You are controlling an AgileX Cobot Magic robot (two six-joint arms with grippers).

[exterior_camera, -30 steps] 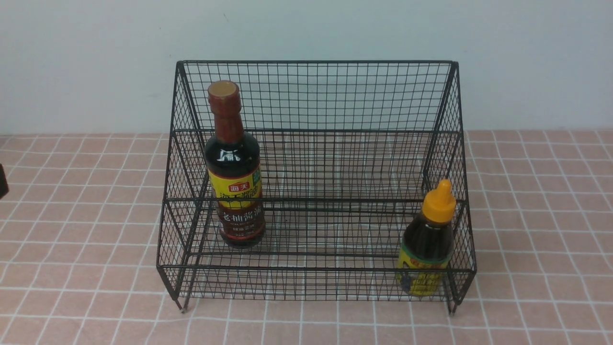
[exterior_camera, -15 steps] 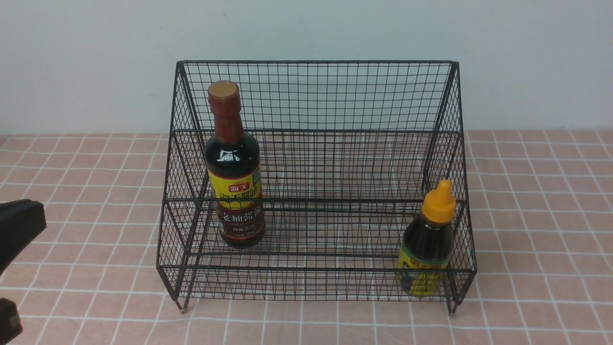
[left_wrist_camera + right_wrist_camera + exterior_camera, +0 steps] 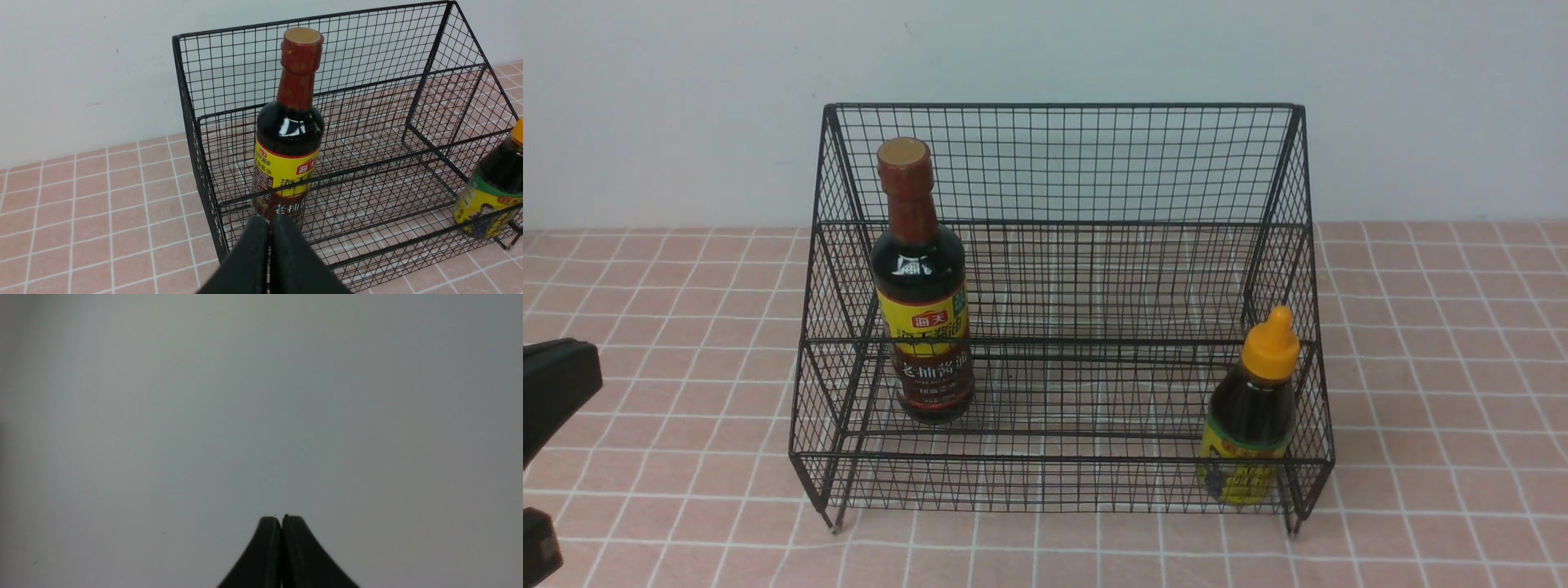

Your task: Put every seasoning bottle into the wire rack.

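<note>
The black wire rack (image 3: 1062,163) stands a little way out from the wall in the middle of the tiled table. Inside it on the left, a tall dark seasoning bottle (image 3: 923,286) with a red-brown cap stands upright behind a cross rail. In the rack's front right corner stands a short bottle (image 3: 1254,408) with an orange nozzle cap. My left gripper (image 3: 572,371) hangs shut and empty at the far left, well clear of the rack. In the left wrist view its tips (image 3: 269,222) point toward the tall bottle (image 3: 288,134) from outside the rack (image 3: 408,102). My right gripper (image 3: 281,519) is shut, empty, facing a blank wall.
The table is covered in pink tiles (image 3: 654,327) on both sides of the rack and in front of it. A pale wall (image 3: 670,106) runs behind the rack. The short bottle (image 3: 494,183) shows at the edge of the left wrist view.
The left gripper came into the front view at the far left edge, then held still for the last half second. Both bottles and the rack have not moved.
</note>
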